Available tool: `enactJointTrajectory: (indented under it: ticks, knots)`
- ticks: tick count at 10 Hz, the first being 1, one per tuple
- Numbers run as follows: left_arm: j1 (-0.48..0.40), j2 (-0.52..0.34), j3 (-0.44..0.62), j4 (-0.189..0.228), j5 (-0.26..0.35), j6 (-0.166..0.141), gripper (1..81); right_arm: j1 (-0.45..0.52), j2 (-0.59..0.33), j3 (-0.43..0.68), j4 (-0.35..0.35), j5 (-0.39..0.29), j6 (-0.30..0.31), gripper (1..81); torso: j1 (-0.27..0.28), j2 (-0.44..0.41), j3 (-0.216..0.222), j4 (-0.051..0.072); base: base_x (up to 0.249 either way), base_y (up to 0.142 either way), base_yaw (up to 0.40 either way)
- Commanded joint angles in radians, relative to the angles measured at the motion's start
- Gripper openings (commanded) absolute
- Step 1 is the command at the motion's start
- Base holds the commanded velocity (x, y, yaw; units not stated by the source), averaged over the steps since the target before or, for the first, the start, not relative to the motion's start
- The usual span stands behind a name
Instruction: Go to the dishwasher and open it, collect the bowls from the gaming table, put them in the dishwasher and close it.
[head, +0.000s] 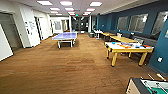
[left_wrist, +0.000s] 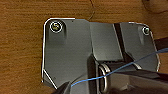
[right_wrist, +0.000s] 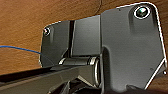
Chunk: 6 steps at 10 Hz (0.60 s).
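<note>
The gaming table (head: 130, 50), white-topped with a yellowish edge and legs, stands at the right of the head view by the blue wall, several metres ahead. Small bright things lie on its top. A blue one (head: 113, 43) is near the left end and an orange-red one (head: 123, 46) is beside it. They look like the bowls, but they are too blurred to tell their shape. The dishwasher is out of view. Both wrist views look down past the robot's dark plate at brown floor (left_wrist: 22, 50) (right_wrist: 25, 20).
A blue ping-pong table (head: 64, 36) stands ahead on the left. Yellow wooden-topped tables (head: 122, 38) line the right wall behind the gaming table. A green-field football table (head: 147, 86) juts in at the near right. Wide brown floor (head: 75, 65) runs between them.
</note>
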Motion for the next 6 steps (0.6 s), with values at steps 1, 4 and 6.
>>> enactJointTrajectory:
  ticks: [1, 4, 6]
  knots:
    - [-0.047, -0.006, 0.0, -0.005, 0.051, 0.001, 81.1, 0.045, 0.001, 0.013, -0.005, -0.04, 0.0, 81.1, 0.0, 0.0, 0.0, 0.0, 0.194, 0.0, 0.0]
    - [-0.047, -0.002, 0.002, -0.005, 0.051, 0.001, 81.1, 0.045, 0.001, 0.008, -0.002, -0.04, 0.0, 81.1, 0.0, 0.0, 0.0, 0.0, 0.203, 0.0, 0.0]
    - [-0.045, -0.002, 0.002, -0.005, 0.051, 0.001, 81.1, 0.043, 0.001, 0.011, -0.004, -0.038, 0.0, 81.1, 0.0, 0.0, 0.0, 0.0, 0.206, 0.0, 0.0]
